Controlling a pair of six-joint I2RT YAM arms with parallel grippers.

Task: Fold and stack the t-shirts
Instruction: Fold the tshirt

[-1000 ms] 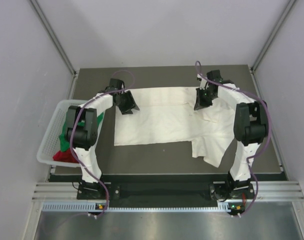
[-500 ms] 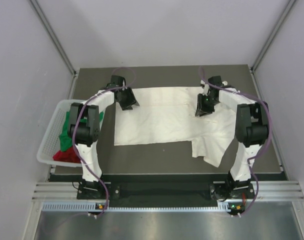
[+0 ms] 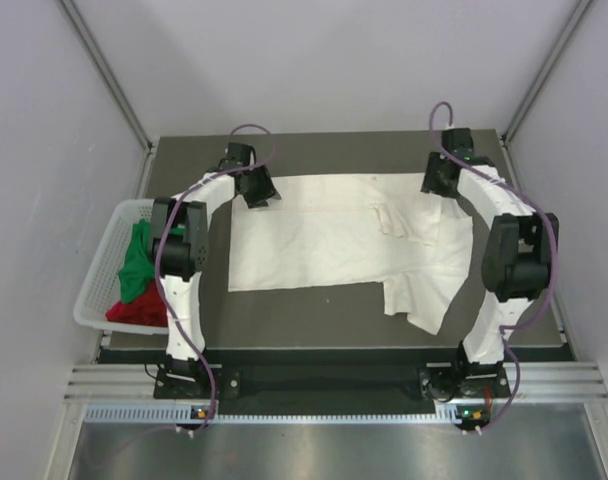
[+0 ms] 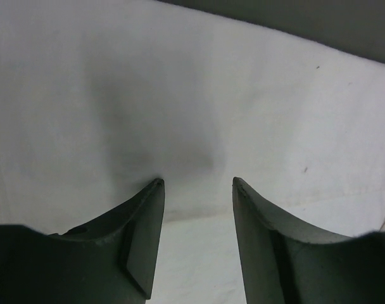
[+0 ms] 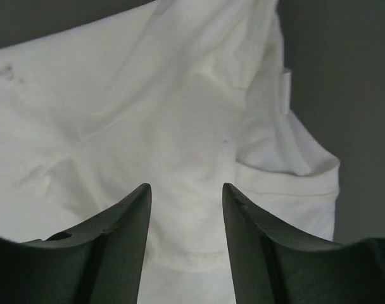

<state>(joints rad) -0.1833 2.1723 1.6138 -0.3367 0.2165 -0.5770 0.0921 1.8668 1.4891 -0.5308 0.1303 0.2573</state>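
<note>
1. Top view: the cream-white t-shirt (image 3: pixel 324 245) lies spread on the surface (image 3: pixel 284 310), its far edge below the left gripper (image 3: pixel 256 190) and right gripper (image 3: pixel 442 180); for a clean fold, both should pinch that edge level with each other
2. Left wrist: left gripper (image 4: pixel 195 183) spread and empty, cloth just beyond its tips
3. Right wrist: right gripper (image 5: pixel 186 188) spread, holding nothing, a hemmed fold ahead to its right
</note>
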